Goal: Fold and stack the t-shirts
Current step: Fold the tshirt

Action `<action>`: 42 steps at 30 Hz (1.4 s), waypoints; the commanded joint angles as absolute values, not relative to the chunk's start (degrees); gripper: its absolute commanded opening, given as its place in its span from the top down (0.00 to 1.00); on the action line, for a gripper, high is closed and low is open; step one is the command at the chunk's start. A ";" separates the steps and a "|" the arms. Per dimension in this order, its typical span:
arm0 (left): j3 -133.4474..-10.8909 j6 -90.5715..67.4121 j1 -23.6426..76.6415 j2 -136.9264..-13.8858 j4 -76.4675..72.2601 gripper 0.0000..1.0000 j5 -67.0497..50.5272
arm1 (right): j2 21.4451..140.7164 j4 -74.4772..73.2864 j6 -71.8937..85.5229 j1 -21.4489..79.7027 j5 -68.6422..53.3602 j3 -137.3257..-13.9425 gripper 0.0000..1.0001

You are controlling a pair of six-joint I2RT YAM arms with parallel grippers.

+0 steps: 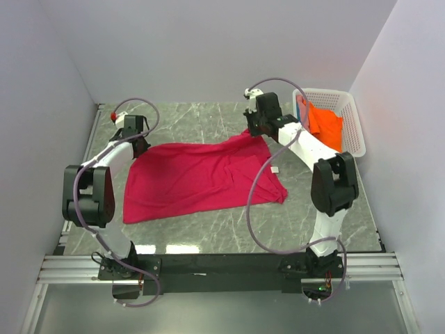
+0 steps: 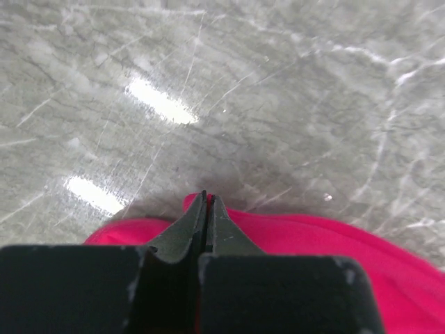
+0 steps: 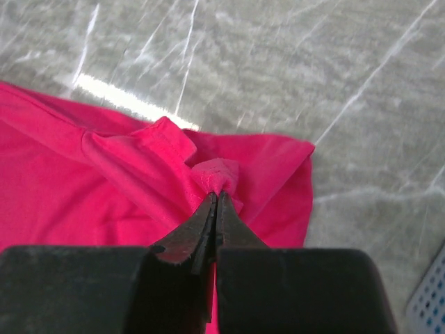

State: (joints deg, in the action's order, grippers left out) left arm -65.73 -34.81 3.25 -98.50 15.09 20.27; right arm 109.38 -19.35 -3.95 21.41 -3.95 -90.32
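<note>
Nearest the arm bases, the near hem of the crimson-pink cloth t-shirt is seen lying flat on the grey marble-patterned table, left of centre. The garment is spread open, not yet folded.

Further back, its far left corner is pinched by the left gripper. The jaws are pressed together and pink cloth is drawn up to the tips.

The far right corner is clenched by the right gripper, and a small bunched knot of fabric is seen just past the closed tips. Creases fan out from that knot.

Both far corners appear to be held so that the far edge can be lifted together and carried toward the near hem. This is judged to be the start of the first fold.

Farthest right, a bright orange cloth t-shirt and a strip of blue-teal cloth are kept in the white plastic lattice basket, well apart from the work, presumably awaiting their turn
</note>
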 commanded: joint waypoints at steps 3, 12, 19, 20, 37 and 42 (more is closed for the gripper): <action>-61.71 -34.01 3.78 -92.91 10.46 0.99 20.30 | 99.33 -15.30 -2.37 22.59 -2.81 -82.54 1.00; -55.64 -36.64 4.22 -86.84 10.19 0.99 20.56 | 90.27 -16.26 -1.23 22.85 -0.09 -73.22 1.00; -51.69 -38.50 4.83 -83.94 10.02 0.98 20.57 | 86.22 -16.87 -0.35 23.73 -0.17 -67.24 1.00; -51.51 -38.76 4.92 -83.85 10.19 0.98 20.83 | 86.05 -17.14 -0.09 23.82 -0.09 -66.98 1.00; -51.68 -59.07 9.32 -74.89 39.11 0.06 24.28 | 63.39 -14.59 24.17 27.16 -1.50 -41.84 0.47; -56.41 -57.83 9.32 -76.46 35.87 0.01 18.81 | 66.26 -11.34 23.73 27.16 -1.40 -48.31 0.33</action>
